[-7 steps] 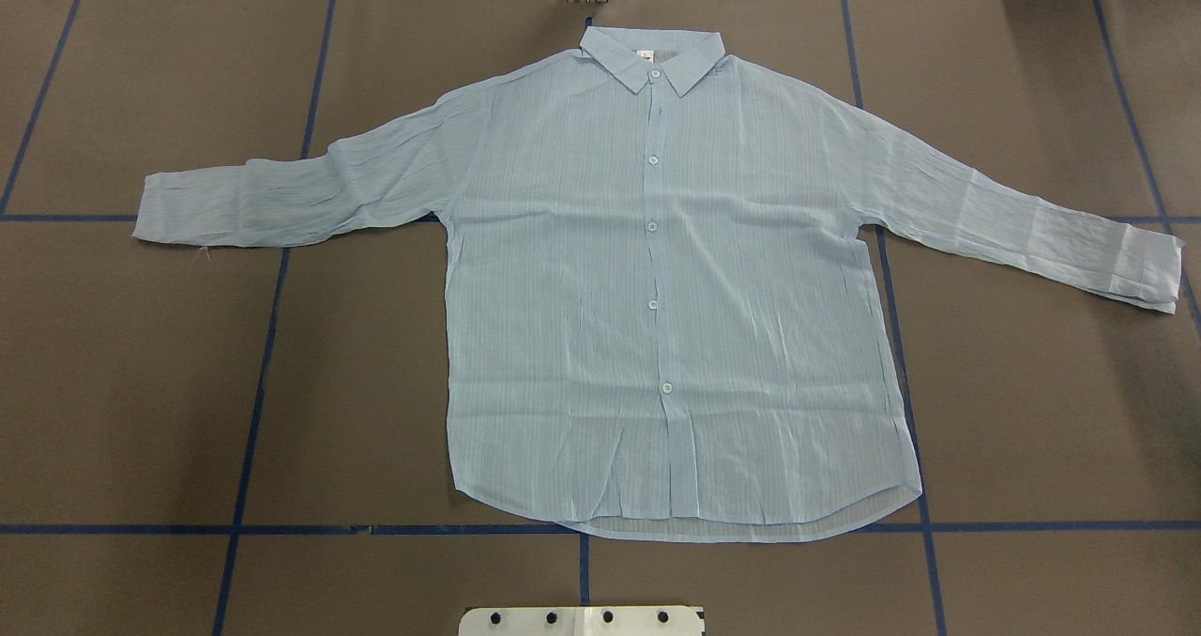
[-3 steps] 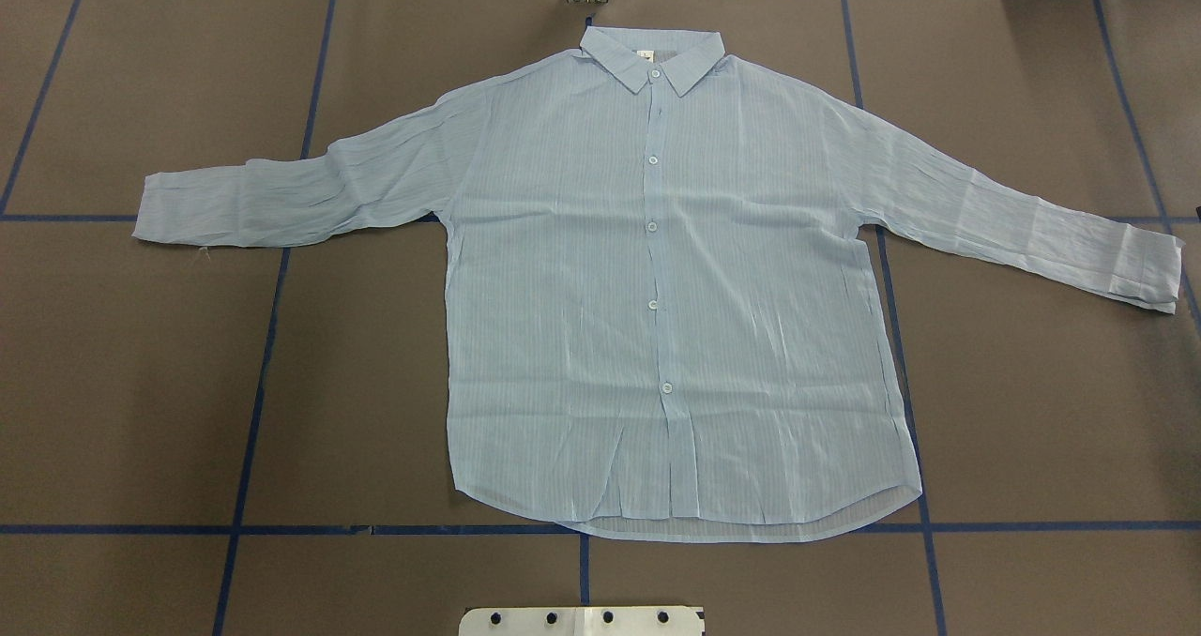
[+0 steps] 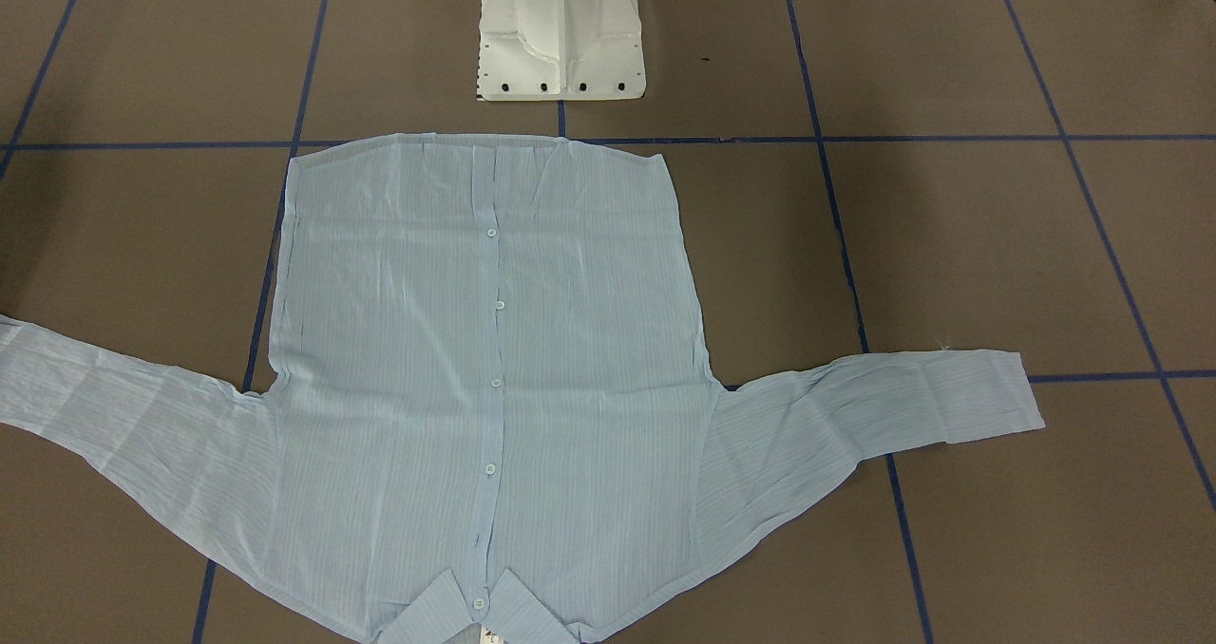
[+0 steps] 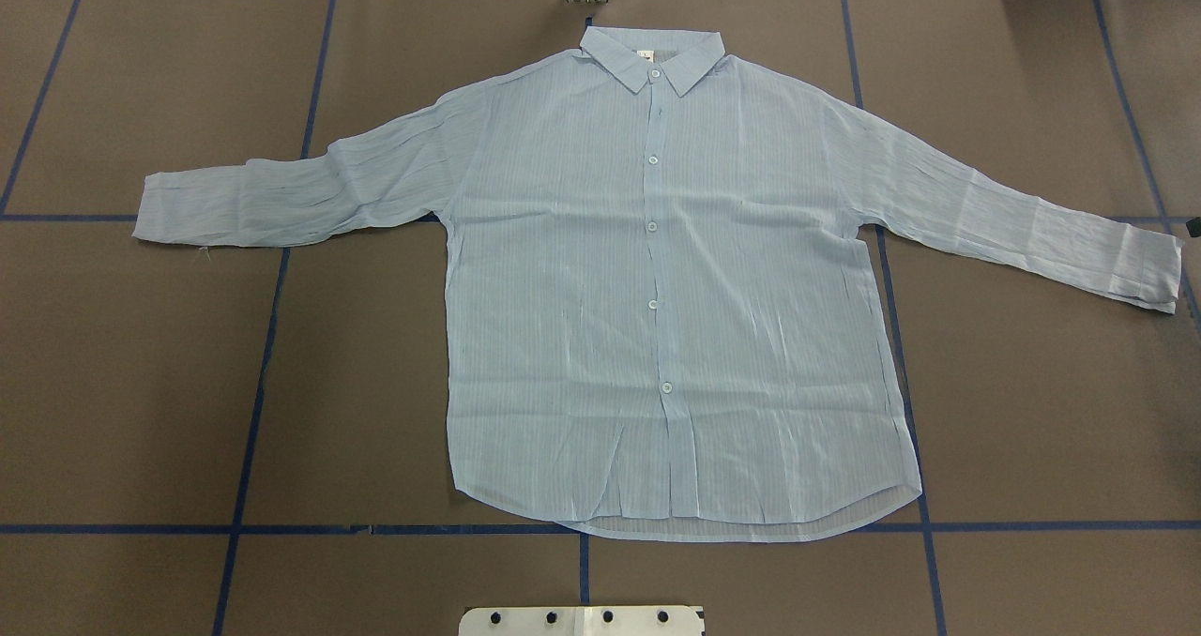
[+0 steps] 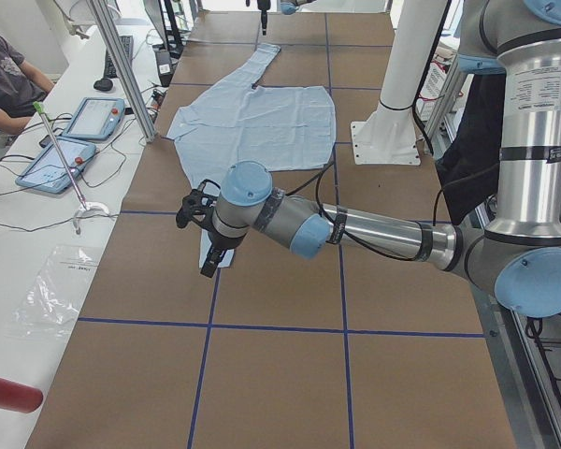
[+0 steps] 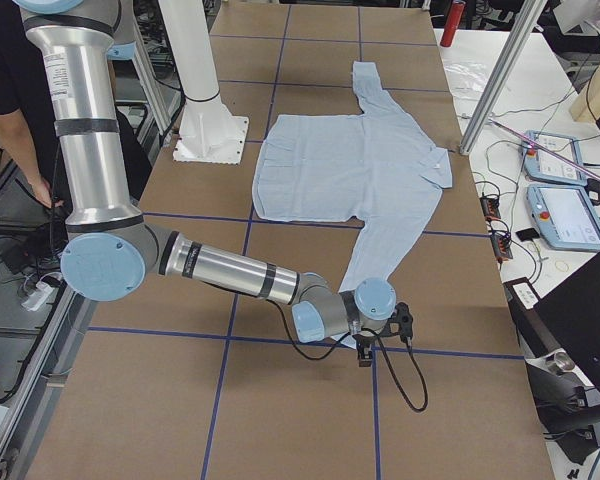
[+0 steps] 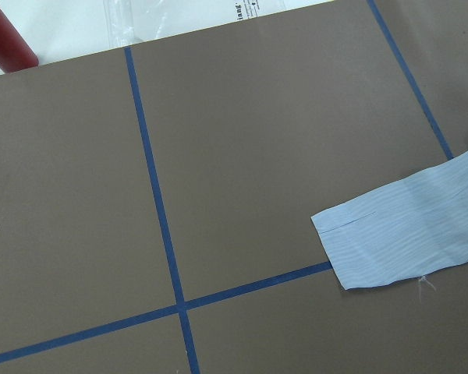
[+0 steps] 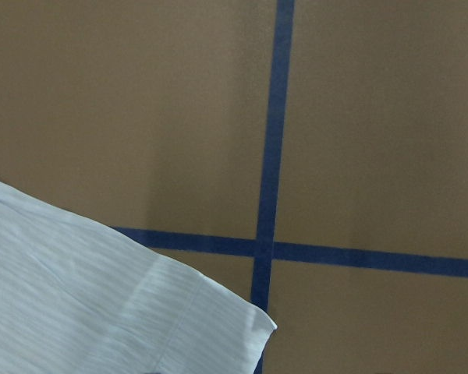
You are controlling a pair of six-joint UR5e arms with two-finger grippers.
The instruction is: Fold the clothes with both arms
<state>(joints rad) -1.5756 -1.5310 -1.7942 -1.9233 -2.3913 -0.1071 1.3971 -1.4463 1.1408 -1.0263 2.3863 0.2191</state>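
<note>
Overhead exterior shows our pale-blue shirt (image 4: 657,289) flat on the table (image 4: 113,383). Our left gripper (image 5: 208,265) and right gripper (image 6: 364,356) hang near its cuffs (image 4: 159,209); they are open.

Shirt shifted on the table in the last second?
No. The shirt lies as before in the overhead view: its hem still meets the same blue tape line, and its collar sits at the same spot.
</note>
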